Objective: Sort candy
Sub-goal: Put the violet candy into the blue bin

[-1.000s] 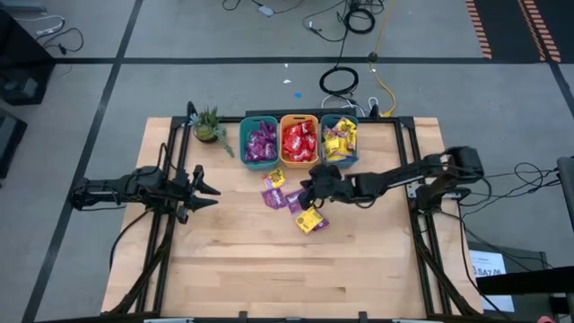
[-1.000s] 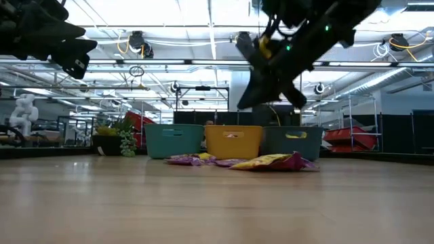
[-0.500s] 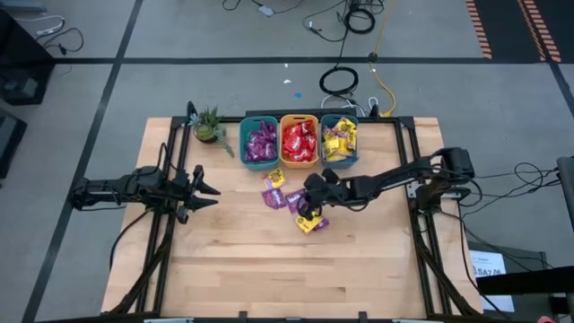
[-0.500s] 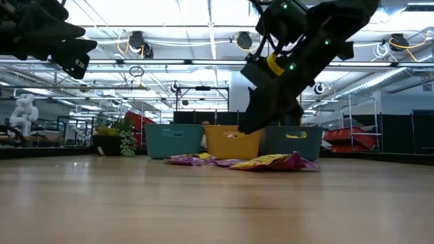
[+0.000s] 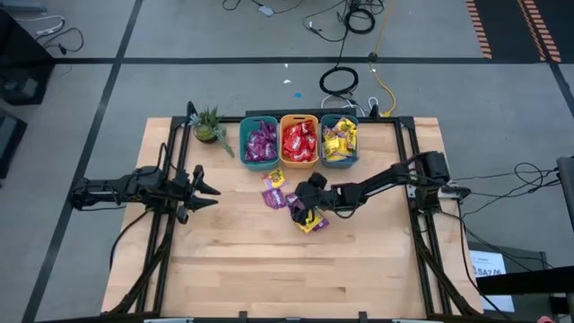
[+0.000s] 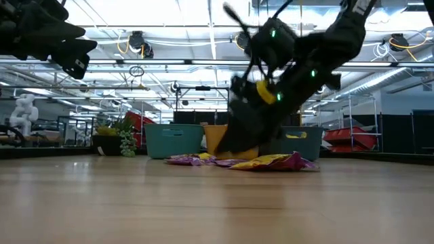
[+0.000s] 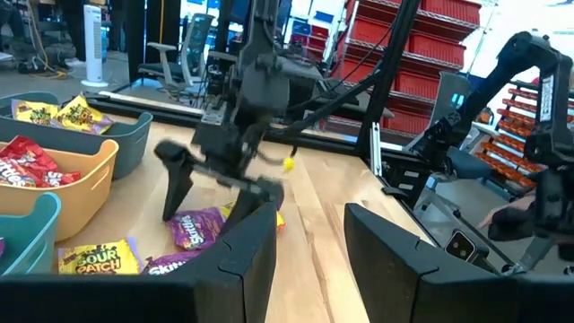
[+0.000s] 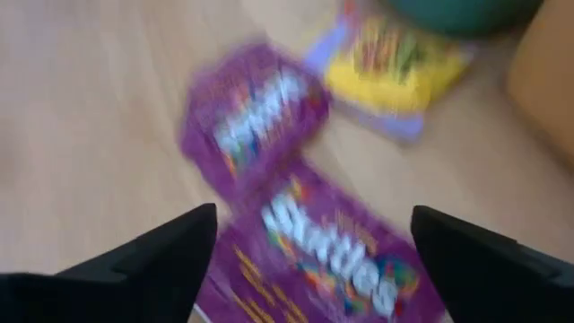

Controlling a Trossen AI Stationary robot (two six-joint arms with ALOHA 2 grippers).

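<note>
Hovering my right tool (image 5: 303,208) over the loose candy (image 5: 285,196) near the middle of the high view, I see its fingers spread wide with nothing between them. The right wrist view looks straight down on purple packets (image 8: 305,242) lying directly beneath the gap, their long axis running diagonally across it, so I judge the drop is nearly lined up. A yellow packet (image 5: 309,221) lies just below the tool in the high view. Sorted candy already fills the three bins (image 5: 300,142) above centre. My left tool (image 5: 204,190) waits well apart at mid-left, fingers partly apart and holding nothing; the right arm is clearly nearer.
</note>
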